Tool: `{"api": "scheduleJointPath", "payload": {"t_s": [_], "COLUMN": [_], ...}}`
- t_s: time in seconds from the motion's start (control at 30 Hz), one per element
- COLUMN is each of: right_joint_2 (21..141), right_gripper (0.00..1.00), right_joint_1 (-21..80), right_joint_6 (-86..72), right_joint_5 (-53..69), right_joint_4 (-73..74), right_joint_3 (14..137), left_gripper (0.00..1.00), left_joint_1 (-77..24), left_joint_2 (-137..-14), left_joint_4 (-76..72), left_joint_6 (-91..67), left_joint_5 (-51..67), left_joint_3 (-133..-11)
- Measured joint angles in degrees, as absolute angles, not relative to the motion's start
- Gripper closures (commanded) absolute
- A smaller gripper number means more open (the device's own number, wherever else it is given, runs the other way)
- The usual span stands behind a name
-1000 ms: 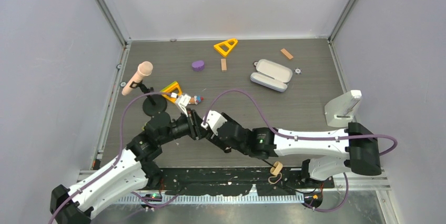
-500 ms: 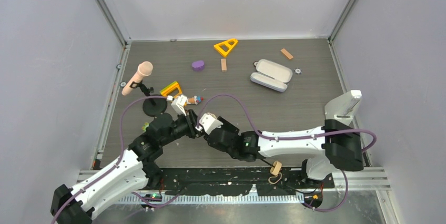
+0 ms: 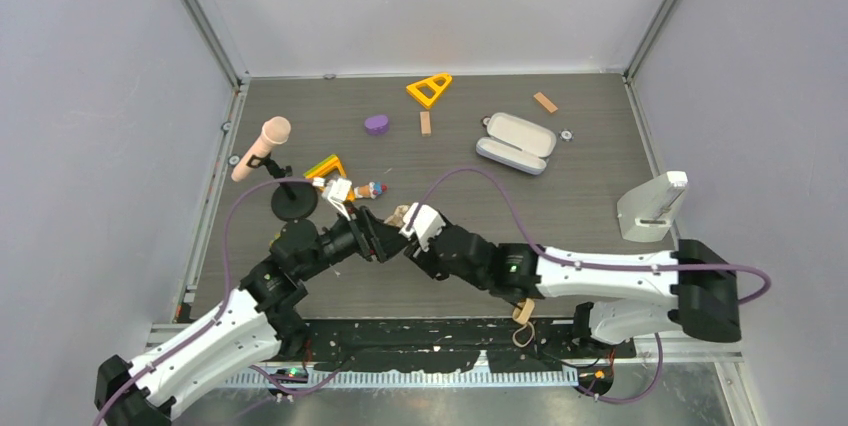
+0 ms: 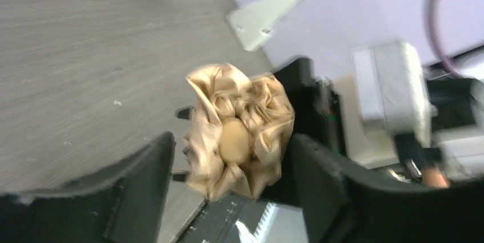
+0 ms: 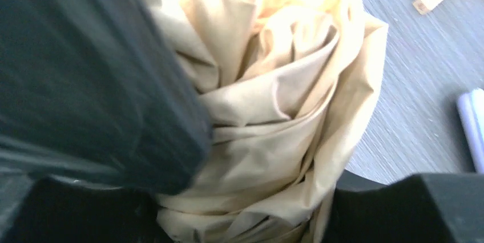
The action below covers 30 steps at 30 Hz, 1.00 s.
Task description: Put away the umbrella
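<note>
Umbrella (image 4: 240, 132), canopy bunched, is held over the surface (image 3: 580, 196) near the middle of its near edge, clamped in the right hand (image 5: 259, 157); the left hand (image 4: 231, 149) stands open around its end.

Near the left gripper (image 3: 380, 242), to its left, stands a pink-headed microphone (image 3: 262, 149) (on a black stand (image 3: 293, 203)), with a coloured triangle (image 3: 327, 167) beside it. Well beyond the gripper lie a purple piece (image 3: 377, 124), a yellow triangle (image 3: 428, 89) and an open grey case (image 3: 515, 143).
</note>
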<state>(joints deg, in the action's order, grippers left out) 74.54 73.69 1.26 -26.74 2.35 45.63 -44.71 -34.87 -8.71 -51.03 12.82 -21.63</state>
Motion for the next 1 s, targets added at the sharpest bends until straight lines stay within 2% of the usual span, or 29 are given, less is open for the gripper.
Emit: {"api": "scheduleJointPath", "payload": {"t_s": [0.07,0.3,0.47,0.73,1.0], "right_joint_2": [70.8,60.6,55.7,57.6,61.8], "right_gripper": [0.94,0.94,0.94,0.94,0.94], "right_joint_1": [71.7,60.4,56.1,54.6,54.6], "right_joint_6": [1.6,-0.4,-3.7,-14.6,-23.6], "right_joint_5": [-21.5,1.3,18.7,44.4,55.9], "right_joint_4": [1.6,1.5,0.5,-7.2,-16.5], "right_joint_3": [44.1,41.0,40.8,41.7,43.6], "left_gripper": [0.00,0.00,0.01,0.00,0.00], "left_joint_1": [-44.4,-45.1,-44.5,-44.5,-46.2], "left_joint_2": [-33.3,-26.1,-23.1,-28.4,-34.3], "left_joint_4": [-9.1,-8.4,-6.0,-2.2,-4.2], "left_joint_6": [-49.4,-42.4,-36.9,-31.0,-29.4], "left_joint_5": [12.6,16.6,17.8,27.0,35.1], "left_joint_3": [-22.4,-29.6,-32.7,-37.7,-40.4]}}
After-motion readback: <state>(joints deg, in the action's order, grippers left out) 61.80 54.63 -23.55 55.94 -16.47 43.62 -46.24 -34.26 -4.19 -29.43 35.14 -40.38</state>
